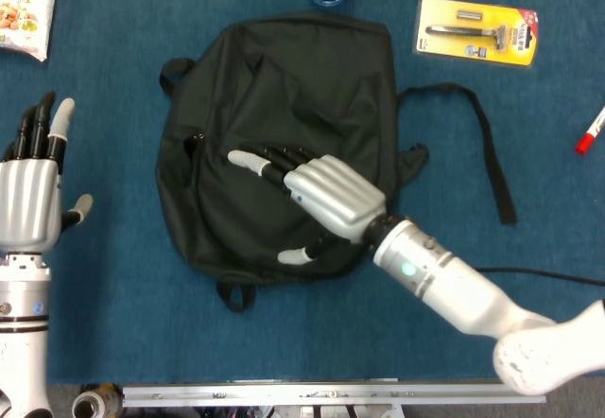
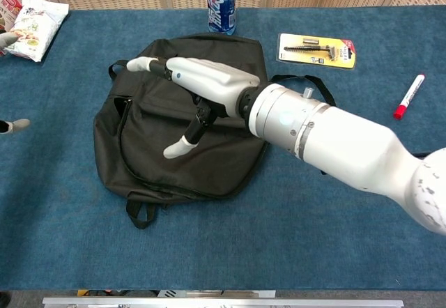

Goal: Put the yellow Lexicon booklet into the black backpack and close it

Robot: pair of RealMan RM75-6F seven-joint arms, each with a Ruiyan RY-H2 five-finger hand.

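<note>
At the table's left edge the left robot hand [image 1: 33, 191] is held level above the table with its fingers straight and apart, holding nothing; it looks parked there to stay clear of the work. Beyond it, in the far left corner, lies a snack packet [image 1: 23, 7], which has no part in the task.

Near the middle of the table [image 1: 113, 323] lies the black backpack [image 1: 274, 87], flat on its back, its front flap laid down over the opening. The yellow Lexicon booklet is not visible in either view; I judge it to be inside under the flap, which would explain why the bag lies smooth and covered. The right robot hand [image 1: 326, 200] moves palm down just above the flap with fingers stretched and spread, gripping nothing. Whether the zip is drawn I cannot tell, so closing may remain.

A drink bottle [image 2: 220, 1] stands at the far edge just behind the bag. A loose strap [image 1: 487, 153] trails off the bag's right side. Further right lie a razor pack [image 1: 477, 30] and, near the right edge, a red marker [image 2: 408, 96].
</note>
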